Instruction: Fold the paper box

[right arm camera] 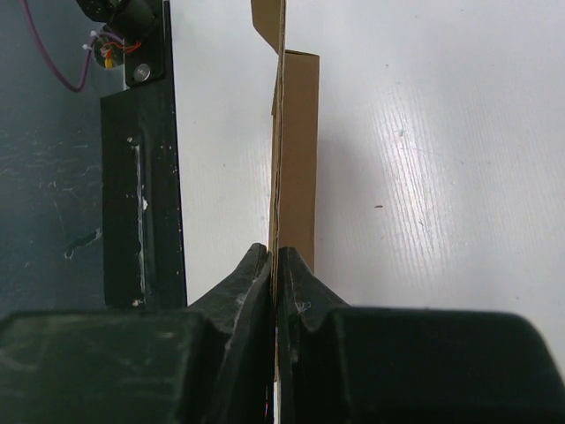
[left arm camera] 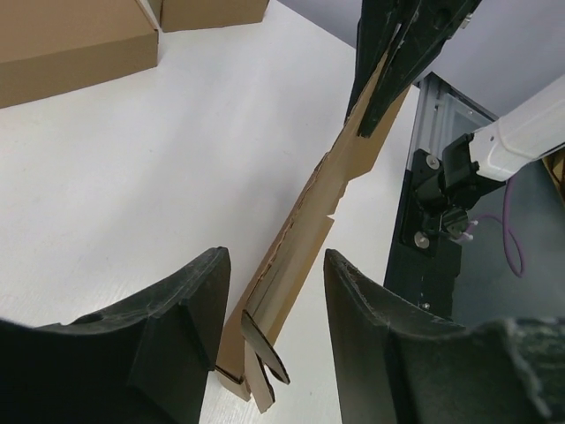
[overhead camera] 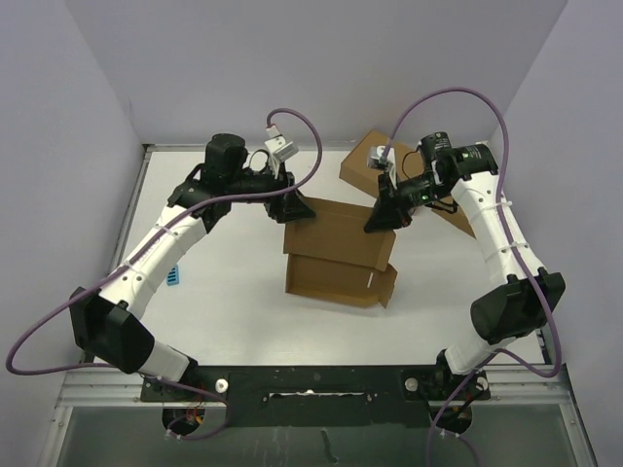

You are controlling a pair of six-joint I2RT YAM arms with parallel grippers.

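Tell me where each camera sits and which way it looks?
Top external: overhead behind the left arm and right arm, both shown, facing down at the paper box.
Left wrist: on that arm, facing along its open left pincer straddling a box panel.
Right wrist: facing along the right pincer, shut on the box's edge.
Shared: left wrist also sees the right pincer's grip.

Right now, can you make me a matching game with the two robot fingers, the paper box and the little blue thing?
1 left fingers
2 right fingers
3 paper box
4 blue thing

A pinched shut on the box's edge
B lying beside the left arm
C apart, one each side of a cardboard edge
D in the middle, between both arms

Pairs: 1-C, 2-A, 3-D, 4-B
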